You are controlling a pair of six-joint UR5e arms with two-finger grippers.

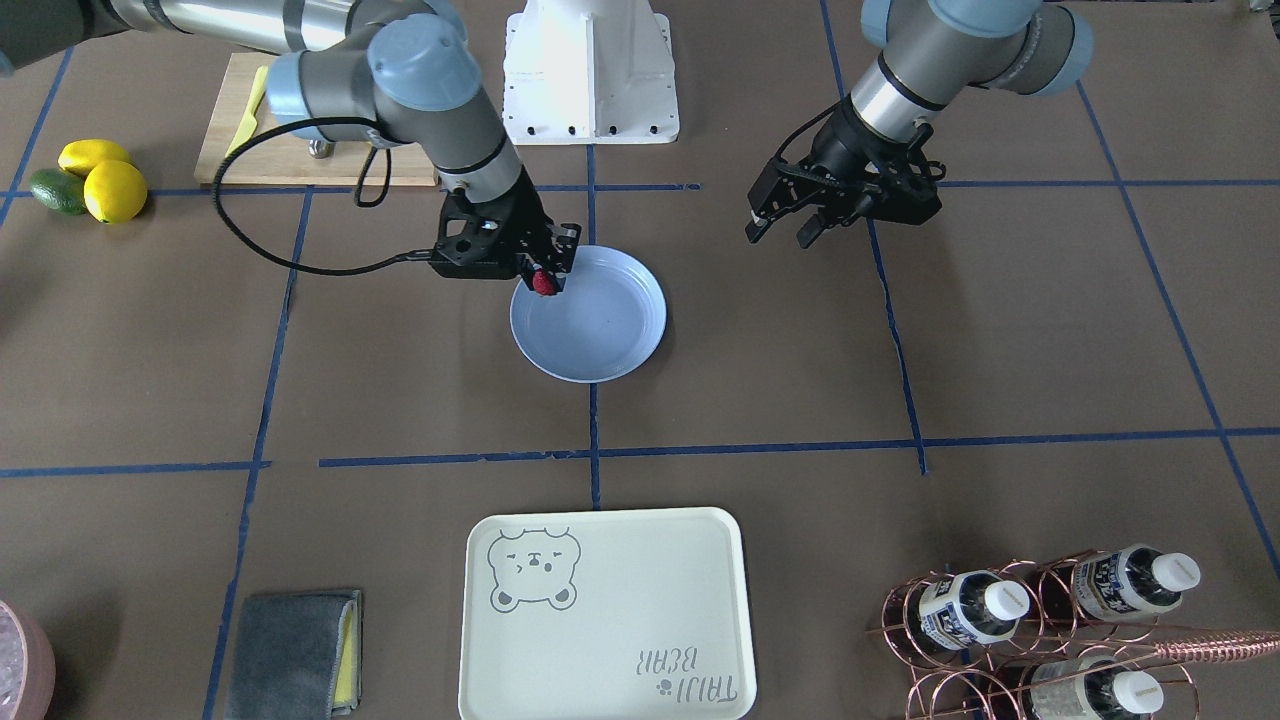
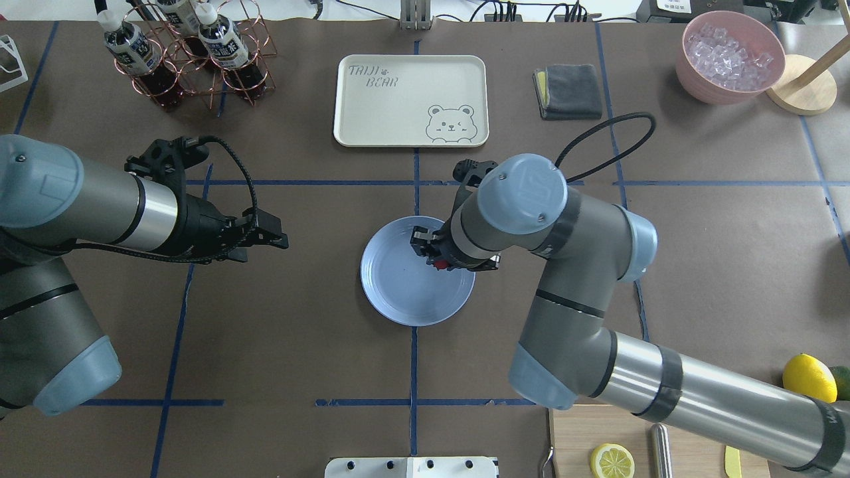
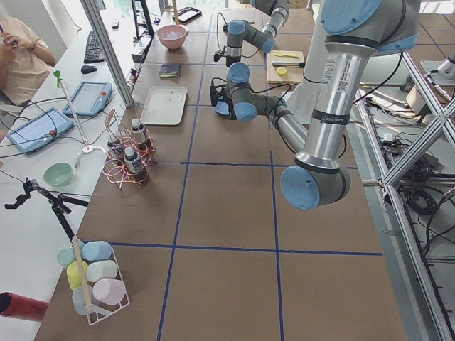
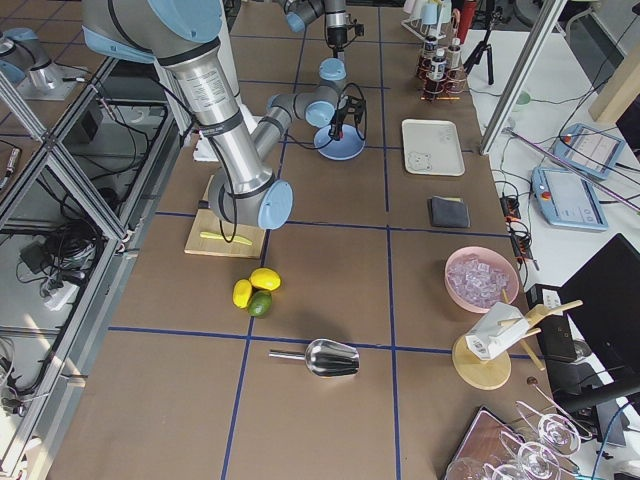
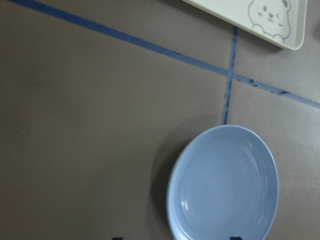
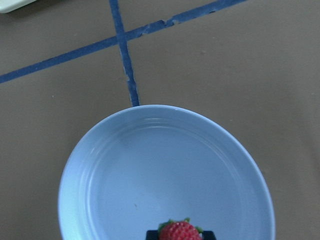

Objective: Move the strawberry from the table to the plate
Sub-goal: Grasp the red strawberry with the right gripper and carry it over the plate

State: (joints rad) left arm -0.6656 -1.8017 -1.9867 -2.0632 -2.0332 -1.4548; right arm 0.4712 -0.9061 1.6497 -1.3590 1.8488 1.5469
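- Right wrist-mounted view: strawberry [image 6: 180, 232] pinched between the jaws of the right gripper [image 1: 546, 272], over the plate [image 1: 600, 345], well inside its rim; contact with the plate cannot be told.
- Left gripper [image 1: 778, 236]: jaws spread, above the table [image 1: 1000, 340], well apart from the plate.
- Table: brown paper, blue tape grid; bear-print tray [image 1: 600, 650], lemons [image 1: 115, 190] and avocado [image 1: 57, 190] toward the edges.

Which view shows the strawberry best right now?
The right wrist-mounted view: the strawberry sits close and sharp at the bottom edge, green cap visible, over the plate. Front-facing shows it as a red spot in the right gripper; overhead, only a red sliver. The side views are too distant; the left wrist view misses it.
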